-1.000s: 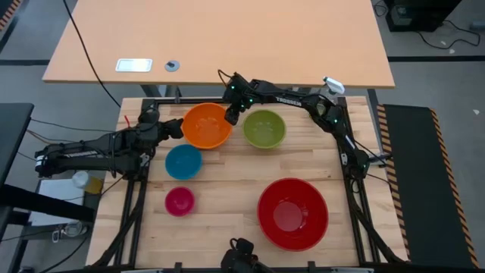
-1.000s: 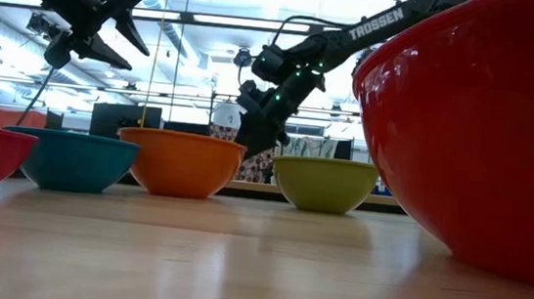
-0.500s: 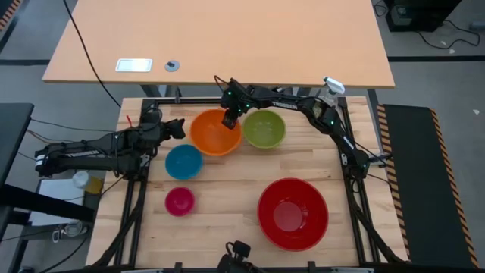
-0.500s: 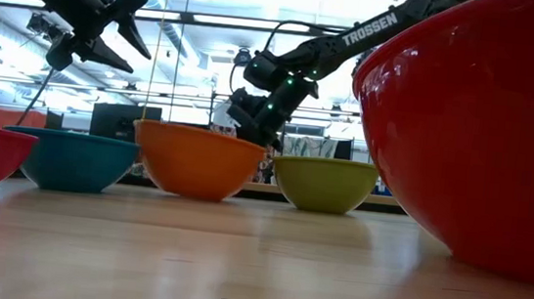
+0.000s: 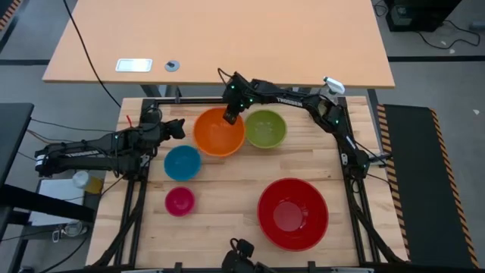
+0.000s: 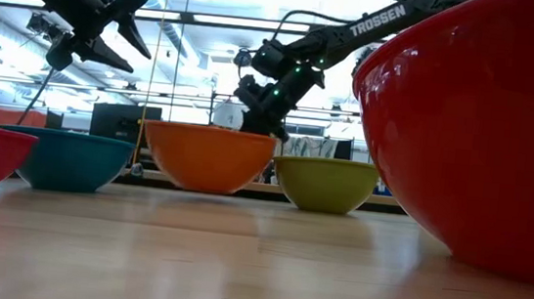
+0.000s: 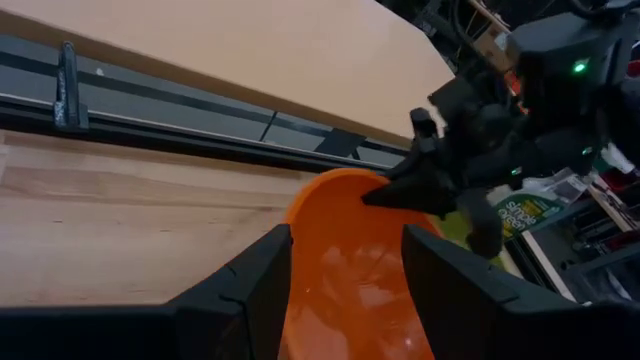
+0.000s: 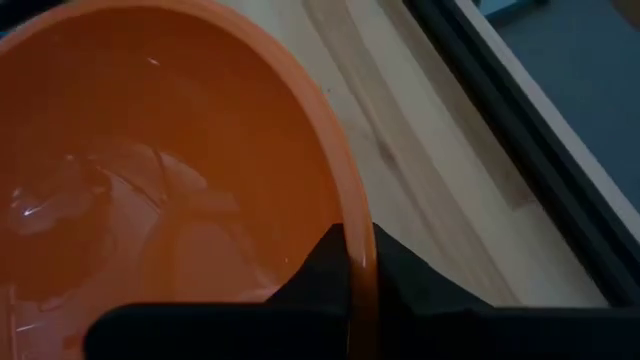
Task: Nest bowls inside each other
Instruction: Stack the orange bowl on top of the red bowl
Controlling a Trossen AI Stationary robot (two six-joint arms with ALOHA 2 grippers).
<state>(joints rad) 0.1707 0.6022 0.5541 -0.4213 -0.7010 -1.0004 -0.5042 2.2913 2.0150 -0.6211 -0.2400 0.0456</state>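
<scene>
Five round bowls, all mouth-up, so no long axis to speak of, spread over the wooden surface (image 5: pixel 227 182). Orange bowl (image 5: pixel 219 132) was held just off the surface toward 12 o'clock, its rim level in the low view, touching or just beside the lime green bowl (image 5: pixel 265 128) at its 3 o'clock. Right hand (image 5: pixel 229 116) was clamped shut on the orange bowl's rim at the bowl's 1 o'clock edge, one finger inside the wall and one outside, as seen in the right wrist view (image 8: pixel 352 262). Left hand (image 5: pixel 179 127) hovered above the surface just beside the orange bowl's 9 o'clock side, fingers part open and pointing toward that bowl, holding nothing. Blue bowl (image 5: pixel 183 161) stood at 7 o'clock of the orange one, near it but apart. Magenta pink bowl (image 5: pixel 179 201) lay at 6 o'clock of the blue, apart from it. Large red bowl (image 5: pixel 292 213) rested toward 5 o'clock of the surface, well apart from the others. No bowl was nested in another.
</scene>
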